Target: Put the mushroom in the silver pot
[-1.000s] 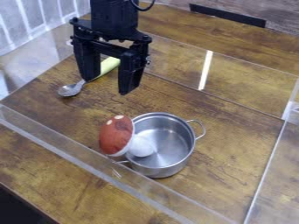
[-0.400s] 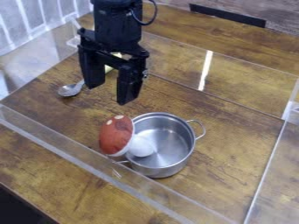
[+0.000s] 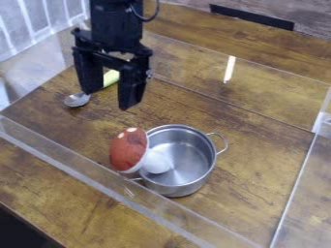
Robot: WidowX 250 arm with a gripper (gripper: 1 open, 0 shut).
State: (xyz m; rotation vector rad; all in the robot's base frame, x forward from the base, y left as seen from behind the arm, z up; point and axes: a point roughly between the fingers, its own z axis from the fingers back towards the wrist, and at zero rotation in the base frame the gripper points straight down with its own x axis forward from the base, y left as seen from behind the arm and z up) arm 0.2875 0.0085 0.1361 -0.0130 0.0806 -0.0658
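A: In the camera view, on the wooden table (image 3: 258, 116), where is the mushroom (image 3: 132, 151)?

B: It lies tipped over the near-left rim of the silver pot (image 3: 181, 160): white stem inside, reddish-brown cap leaning on the edge and hanging partly outside.

A: And the gripper (image 3: 106, 87)?

B: Well apart, up and to the left, above the spoon (image 3: 81, 97). Its fingers are spread wide and carry nothing.

A: So is the job finished?

B: Nearly, I judge. The mushroom is released and rests in the pot, though not fully seated. Only that perch could be doubted; a nudge might settle it.
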